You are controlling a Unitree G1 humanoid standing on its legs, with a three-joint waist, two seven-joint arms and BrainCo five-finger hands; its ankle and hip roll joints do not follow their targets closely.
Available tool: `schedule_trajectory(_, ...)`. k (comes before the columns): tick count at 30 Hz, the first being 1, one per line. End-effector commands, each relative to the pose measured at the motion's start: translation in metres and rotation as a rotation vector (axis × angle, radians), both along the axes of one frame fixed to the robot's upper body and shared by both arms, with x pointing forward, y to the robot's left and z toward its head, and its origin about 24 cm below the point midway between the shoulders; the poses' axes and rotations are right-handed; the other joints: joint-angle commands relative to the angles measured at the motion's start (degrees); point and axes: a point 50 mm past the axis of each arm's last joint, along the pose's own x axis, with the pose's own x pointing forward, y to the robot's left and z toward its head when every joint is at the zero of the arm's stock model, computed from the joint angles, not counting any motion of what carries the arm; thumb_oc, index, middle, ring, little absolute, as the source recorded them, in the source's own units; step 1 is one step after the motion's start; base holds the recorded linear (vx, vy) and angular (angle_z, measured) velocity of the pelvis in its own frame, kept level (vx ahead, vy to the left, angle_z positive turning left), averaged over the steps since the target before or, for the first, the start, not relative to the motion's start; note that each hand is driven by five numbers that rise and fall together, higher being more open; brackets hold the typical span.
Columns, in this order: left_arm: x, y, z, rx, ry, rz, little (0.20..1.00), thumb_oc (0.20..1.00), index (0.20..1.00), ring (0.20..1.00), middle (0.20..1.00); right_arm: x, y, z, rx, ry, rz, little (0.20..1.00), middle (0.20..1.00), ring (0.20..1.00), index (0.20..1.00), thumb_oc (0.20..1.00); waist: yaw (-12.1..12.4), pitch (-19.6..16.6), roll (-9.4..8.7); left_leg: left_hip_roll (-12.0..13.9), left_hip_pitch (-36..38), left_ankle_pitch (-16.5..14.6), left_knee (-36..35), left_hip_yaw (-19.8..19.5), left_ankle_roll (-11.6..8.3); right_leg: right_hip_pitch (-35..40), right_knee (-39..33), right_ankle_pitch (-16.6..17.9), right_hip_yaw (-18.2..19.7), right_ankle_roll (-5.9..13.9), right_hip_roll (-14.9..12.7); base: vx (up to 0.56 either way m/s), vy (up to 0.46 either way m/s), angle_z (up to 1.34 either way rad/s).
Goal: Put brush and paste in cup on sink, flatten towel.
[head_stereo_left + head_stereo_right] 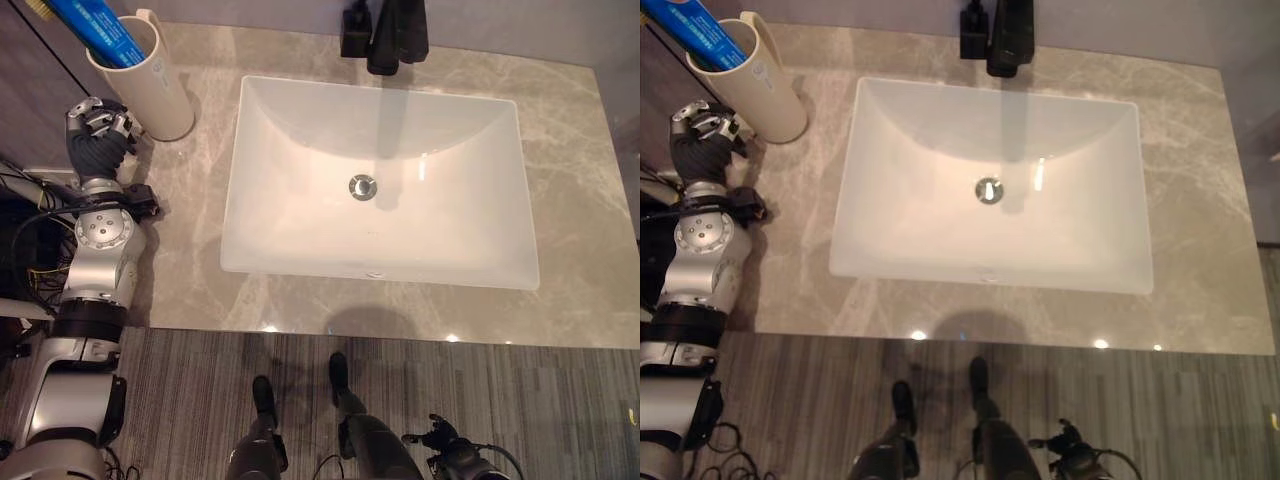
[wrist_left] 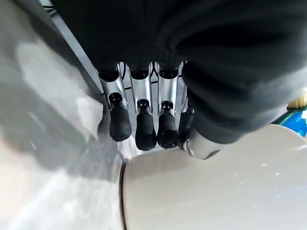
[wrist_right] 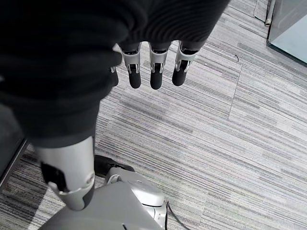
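Observation:
A cream cup [image 1: 150,85] stands upright at the far left corner of the grey marble counter [image 1: 580,200]. A blue toothpaste tube [image 1: 100,28] leans out of it, with a yellow tip [image 1: 40,6] beside the tube. My left hand [image 1: 98,135] hovers just in front of the cup. In the left wrist view its fingers [image 2: 144,129] are curled closed by the cup's base, holding nothing. Low beside the counter's front, my right hand [image 1: 450,455] hangs over the floor. Its fingers [image 3: 153,76] are straight and empty.
A white rectangular sink [image 1: 300,250] is set into the middle of the counter, with a black faucet [image 1: 390,35] behind it. Striped grey carpet [image 1: 560,410] lies in front of the counter.

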Motion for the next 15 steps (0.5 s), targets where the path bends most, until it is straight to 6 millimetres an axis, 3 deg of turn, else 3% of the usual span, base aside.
schedule_trajectory(1,0.005,0.004,-0.029,0.014,0.118,0.049,0.2,0.2,0.2,0.2,0.2,-0.003,0.002,-0.001,-0.023,0.011,0.029,1.0,1.0,1.0,1.0,1.0,-2.3,0.9,0.71,2.2,0.2,-0.1,0.3,-3.4,-1.86,1.8,0.1,-0.7,-0.8,3.75,-0.3,0.0,0.0,0.0)
schedule_trajectory(7,-0.001,-0.005,-0.047,-0.016,0.131,0.013,0.2,0.2,0.2,0.2,0.2,-0.002,0.004,-0.002,-0.019,0.013,0.031,1.0,1.0,1.0,1.0,1.0,-1.4,0.3,0.77,2.0,1.0,-0.1,0.3,-3.9,-1.79,2.8,0.1,-1.3,-1.1,3.28,-0.5,0.0,0.0,0.0)
schedule_trajectory(15,-0.025,0.004,-0.07,-0.065,0.133,0.001,0.2,0.2,0.2,0.2,0.2,0.002,0.001,0.001,-0.015,-0.003,0.017,1.0,1.0,1.0,1.0,1.0,0.2,0.3,1.67,1.6,1.7,-0.3,0.3,-4.8,-1.65,4.1,0.1,-1.9,-2.2,2.97,-1.0,-0.01,-0.009,0.01)
